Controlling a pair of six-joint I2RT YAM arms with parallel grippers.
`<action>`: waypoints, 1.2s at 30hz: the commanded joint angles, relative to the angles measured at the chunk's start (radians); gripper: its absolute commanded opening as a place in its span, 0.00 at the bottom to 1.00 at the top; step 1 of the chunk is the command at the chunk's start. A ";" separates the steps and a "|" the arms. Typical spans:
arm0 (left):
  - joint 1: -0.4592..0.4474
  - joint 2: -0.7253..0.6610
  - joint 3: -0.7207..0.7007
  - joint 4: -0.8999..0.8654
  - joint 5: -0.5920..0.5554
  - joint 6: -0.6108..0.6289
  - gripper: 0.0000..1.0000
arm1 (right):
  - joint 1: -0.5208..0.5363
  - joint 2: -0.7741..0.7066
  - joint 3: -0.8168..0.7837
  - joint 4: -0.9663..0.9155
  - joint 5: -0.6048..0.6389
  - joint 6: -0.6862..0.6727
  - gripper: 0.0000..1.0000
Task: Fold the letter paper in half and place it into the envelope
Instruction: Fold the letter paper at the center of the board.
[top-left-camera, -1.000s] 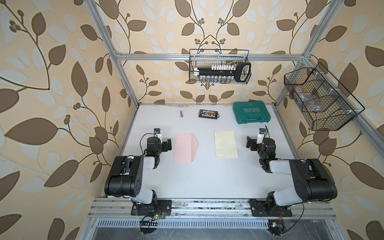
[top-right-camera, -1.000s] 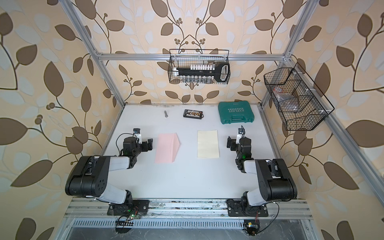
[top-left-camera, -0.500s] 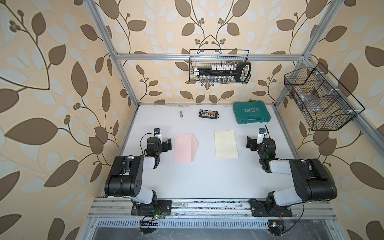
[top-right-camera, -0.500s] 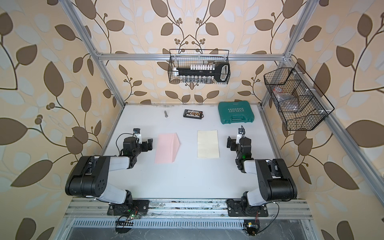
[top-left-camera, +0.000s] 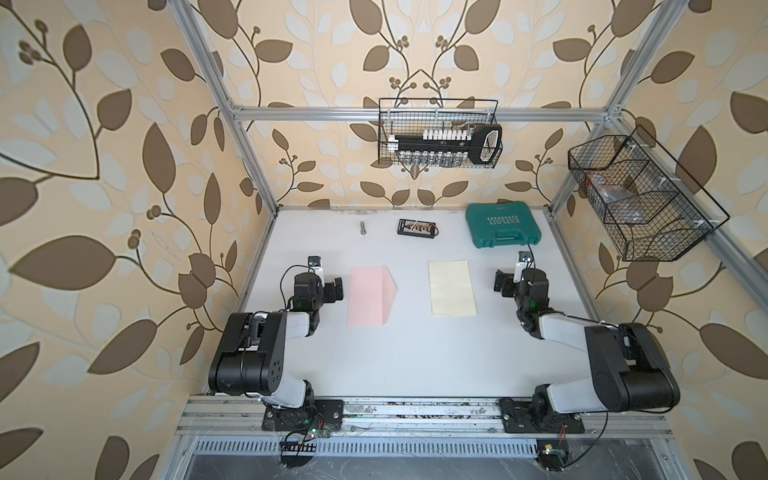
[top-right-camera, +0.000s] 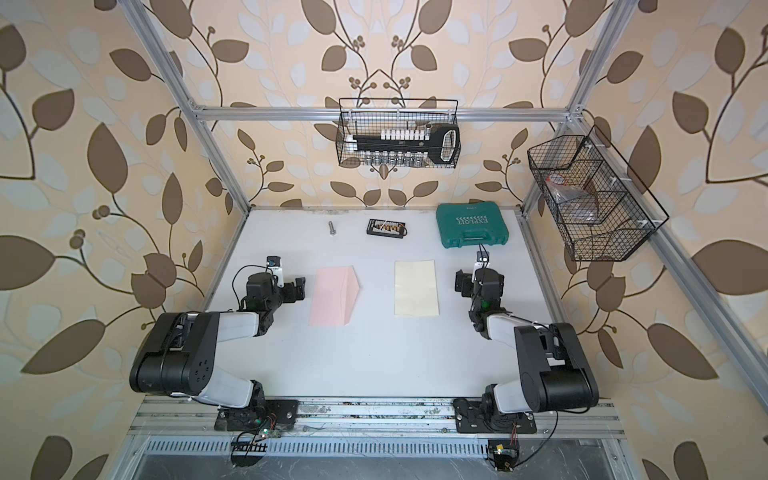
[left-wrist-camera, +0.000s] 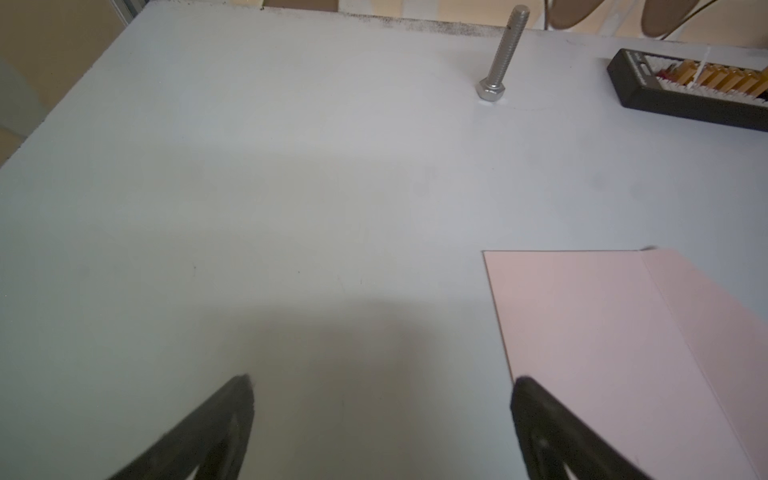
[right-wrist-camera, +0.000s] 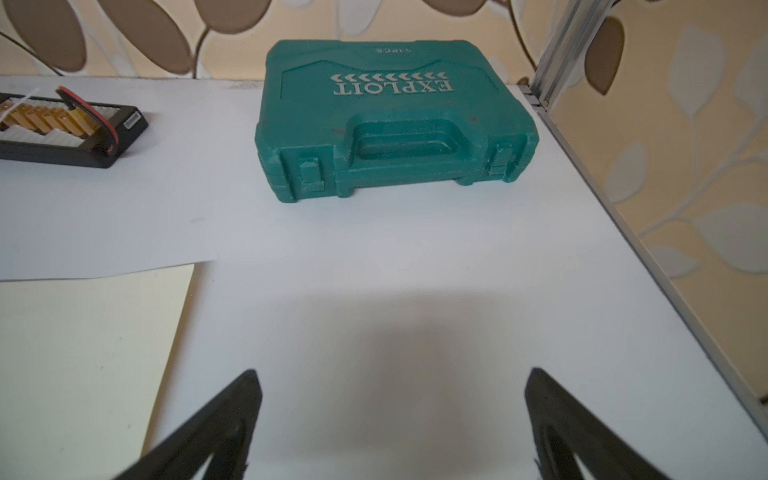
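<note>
The pale pink envelope (top-left-camera: 370, 297) (top-right-camera: 332, 297) lies flat on the white table, left of centre, with its pointed flap open toward the middle. The cream-yellow letter paper (top-left-camera: 452, 288) (top-right-camera: 416, 288) lies flat and unfolded to its right. My left gripper (top-left-camera: 319, 286) (left-wrist-camera: 382, 381) rests low just left of the envelope (left-wrist-camera: 615, 332), open and empty, with one fingertip at the envelope's edge. My right gripper (top-left-camera: 521, 282) (right-wrist-camera: 394, 373) sits just right of the letter paper (right-wrist-camera: 83, 353), open, with only bare table between its fingers.
Along the back of the table (top-left-camera: 415, 353) are a steel bolt (top-left-camera: 363, 227), a small black box of connectors (top-left-camera: 417, 227) and a green tool case (top-left-camera: 503, 230). Wire baskets hang on the back wall (top-left-camera: 438, 139) and the right wall (top-left-camera: 636, 195).
</note>
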 joint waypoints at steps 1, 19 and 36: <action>-0.011 -0.042 0.317 -0.413 -0.011 -0.052 0.99 | 0.014 -0.096 0.178 -0.337 0.117 0.042 0.98; -0.559 0.130 0.792 -0.978 0.124 -0.252 0.99 | 0.078 -0.341 0.278 -0.808 -0.258 0.090 0.91; -0.699 0.639 1.356 -1.163 0.199 -0.321 0.68 | 0.255 -0.353 0.388 -1.050 -0.223 -0.091 0.86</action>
